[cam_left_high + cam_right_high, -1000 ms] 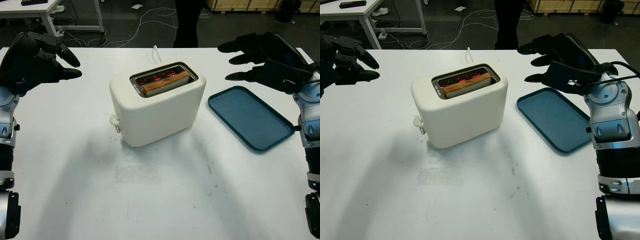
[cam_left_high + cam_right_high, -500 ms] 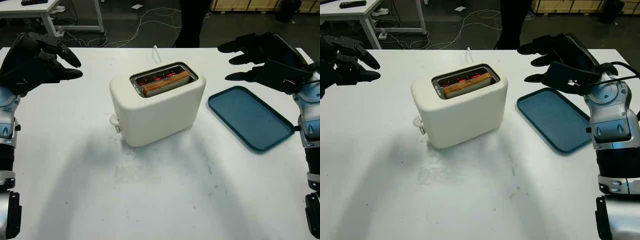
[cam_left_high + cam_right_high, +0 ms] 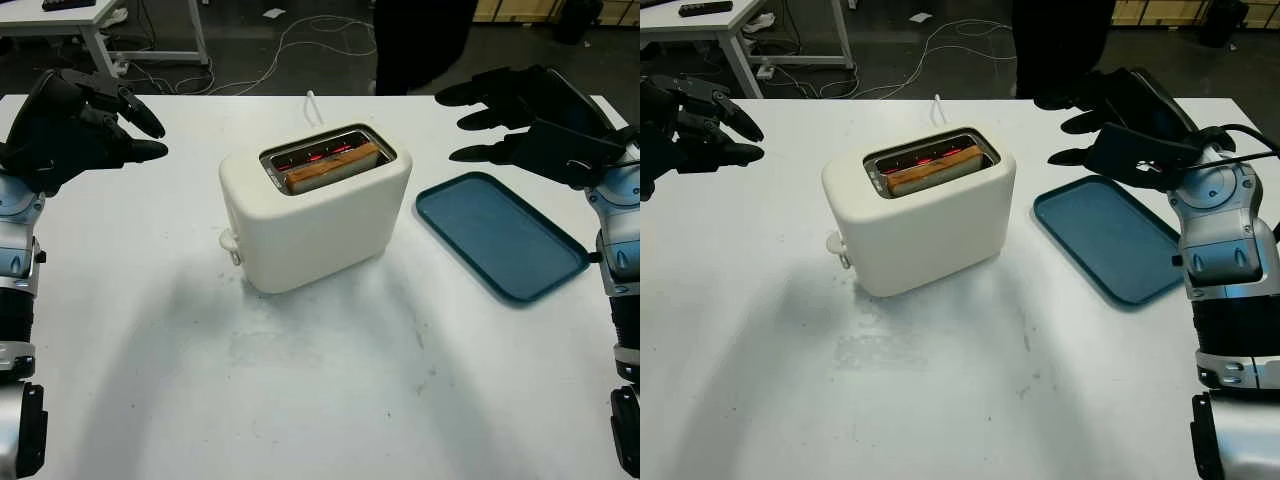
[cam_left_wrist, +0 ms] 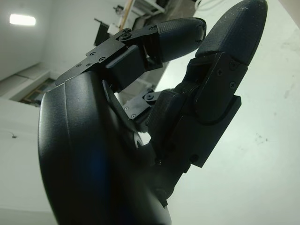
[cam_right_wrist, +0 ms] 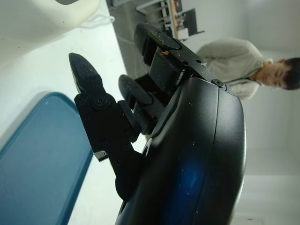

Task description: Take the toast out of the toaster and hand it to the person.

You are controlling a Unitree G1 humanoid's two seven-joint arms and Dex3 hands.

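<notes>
A cream toaster (image 3: pixel 315 215) stands near the middle of the white table (image 3: pixel 300 400), its slots glowing red inside. A browned slice of toast (image 3: pixel 332 166) sits in the nearer slot, its top edge just above the rim. The left hand (image 3: pixel 70 125) hovers nearly closed well off to one side; the right hand (image 3: pixel 530 120) hovers open on the other, above a blue tray (image 3: pixel 500 235). Beyond the table's far edge stands a person (image 3: pixel 420 45).

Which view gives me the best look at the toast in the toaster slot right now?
The left eye view: the toast sits unobstructed in the toaster slot. The right eye view shows it similarly. The right wrist view catches a corner of the toaster; the left wrist view faces bare table.
</notes>
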